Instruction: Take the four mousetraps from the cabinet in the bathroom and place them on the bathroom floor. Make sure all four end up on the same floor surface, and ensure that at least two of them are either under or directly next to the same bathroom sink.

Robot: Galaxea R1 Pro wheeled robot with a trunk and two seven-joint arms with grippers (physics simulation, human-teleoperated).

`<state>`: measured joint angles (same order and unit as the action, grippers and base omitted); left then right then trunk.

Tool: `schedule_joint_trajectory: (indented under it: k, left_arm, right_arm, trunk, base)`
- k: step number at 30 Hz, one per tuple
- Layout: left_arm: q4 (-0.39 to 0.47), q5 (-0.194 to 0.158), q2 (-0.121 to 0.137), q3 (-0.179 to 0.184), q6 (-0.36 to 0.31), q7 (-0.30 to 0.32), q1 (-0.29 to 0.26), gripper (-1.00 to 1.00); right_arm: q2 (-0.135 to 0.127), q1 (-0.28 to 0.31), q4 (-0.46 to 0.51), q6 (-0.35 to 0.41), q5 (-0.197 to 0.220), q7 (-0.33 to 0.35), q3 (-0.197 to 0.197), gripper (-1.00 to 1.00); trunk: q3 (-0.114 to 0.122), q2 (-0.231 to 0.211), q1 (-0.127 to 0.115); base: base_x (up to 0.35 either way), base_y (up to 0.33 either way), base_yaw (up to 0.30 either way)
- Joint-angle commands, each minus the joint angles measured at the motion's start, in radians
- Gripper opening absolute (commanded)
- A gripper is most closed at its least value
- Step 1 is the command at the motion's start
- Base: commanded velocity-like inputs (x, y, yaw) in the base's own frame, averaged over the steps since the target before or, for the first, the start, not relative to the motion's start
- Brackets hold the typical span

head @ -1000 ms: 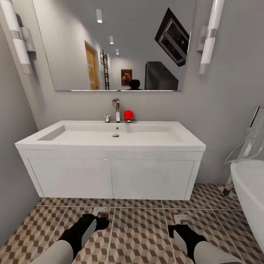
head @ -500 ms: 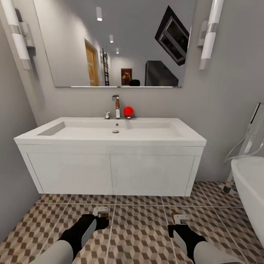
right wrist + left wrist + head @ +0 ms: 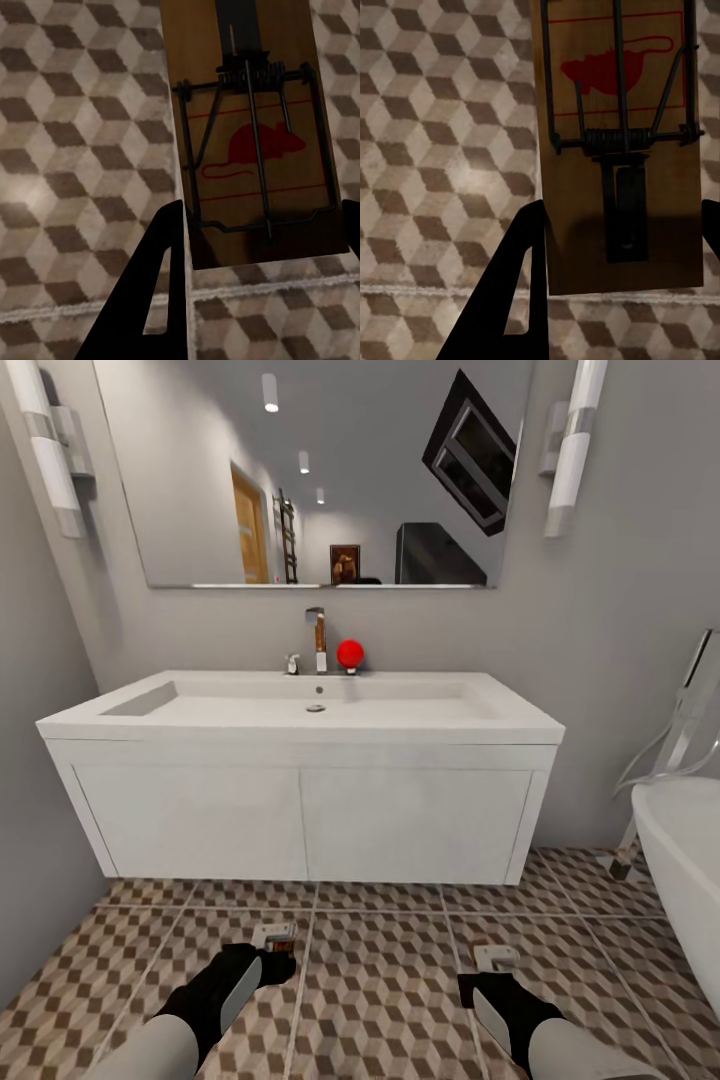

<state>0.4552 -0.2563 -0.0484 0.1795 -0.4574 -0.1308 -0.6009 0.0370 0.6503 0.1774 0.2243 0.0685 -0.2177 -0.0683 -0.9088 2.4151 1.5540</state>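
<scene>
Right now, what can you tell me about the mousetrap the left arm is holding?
The mousetrap is a flat brown wooden board with a red mouse picture inside a thin red frame. Dark wire bars cross it, joined by a coiled spring, with a dark metal strip below. The left tool holds it between its black fingers, above the cube-patterned floor. From the head view it sits in front of the white sink unit.

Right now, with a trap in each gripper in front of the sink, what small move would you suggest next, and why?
Probably lower both arms toward the floor and then let go. The left gripper and right gripper each hold a mousetrap over the tiles, already just in front of the sink, so setting both down here would likely satisfy the next-to-sink condition.
</scene>
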Motion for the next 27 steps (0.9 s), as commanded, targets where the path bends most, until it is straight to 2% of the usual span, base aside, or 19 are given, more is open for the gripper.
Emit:
schedule_joint_trajectory:
  k: [1, 12, 20, 27]
  left_arm:
    - [0.002, -0.009, 0.001, 0.007, -0.004, -0.010, 0.000, -1.00]
    - [0.002, -0.010, 0.003, 0.005, -0.002, -0.010, 0.000, -1.00]
    - [0.002, -0.009, 0.004, 0.005, 0.002, -0.010, 0.000, -1.00]
    - [0.003, -0.009, 0.001, 0.004, 0.070, -0.010, 0.000, -1.00]
  right_arm:
    - [0.000, 0.000, 0.002, 0.006, 0.008, -0.003, -0.007, -1.00]
    - [0.000, 0.000, 0.002, 0.002, 0.008, -0.003, -0.007, -1.00]
    - [0.000, 0.000, 0.002, 0.000, 0.008, -0.004, -0.008, -1.00]
    - [-0.005, 0.001, 0.007, -0.003, 0.008, -0.005, -0.002, -1.00]
  trunk:
    - [-0.004, 0.008, 0.004]
    - [-0.039, 0.085, 0.046]
    - [-0.070, 0.087, 0.050]
    - [-0.097, 0.088, 0.053]
  base:
    - [0.000, 0.000, 0.000]
    - [0.000, 0.000, 0.000]
    - [0.000, 0.000, 0.000]
    - [0.000, 0.000, 0.000]
